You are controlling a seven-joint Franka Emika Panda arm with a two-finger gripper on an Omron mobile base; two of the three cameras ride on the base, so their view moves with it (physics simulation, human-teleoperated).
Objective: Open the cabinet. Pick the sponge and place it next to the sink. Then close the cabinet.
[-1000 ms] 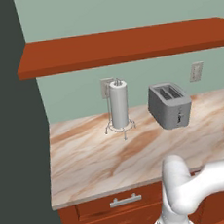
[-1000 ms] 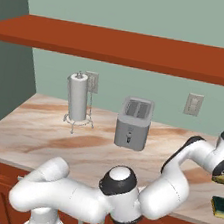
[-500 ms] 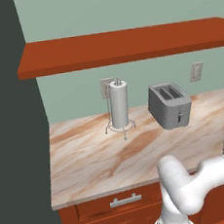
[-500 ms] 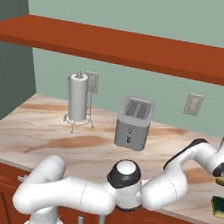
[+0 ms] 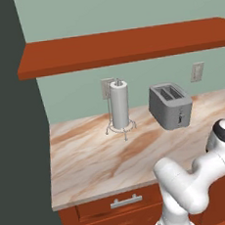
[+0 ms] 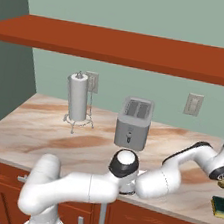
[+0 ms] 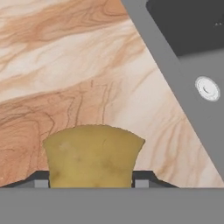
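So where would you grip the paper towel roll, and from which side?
Around the middle of the paper towel roll, coming level from the front over the counter. It stands upright on a wire stand, the wall close behind and the toaster apart to one side; I'd guess the soft cylinder suits a sideways pinch.

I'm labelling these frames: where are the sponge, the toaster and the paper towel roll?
sponge (image 7: 92, 153): hand view, middle of its yellow face.
toaster (image 6: 134, 123): right base view, its front side.
paper towel roll (image 5: 119, 104): left base view, mid-roll.
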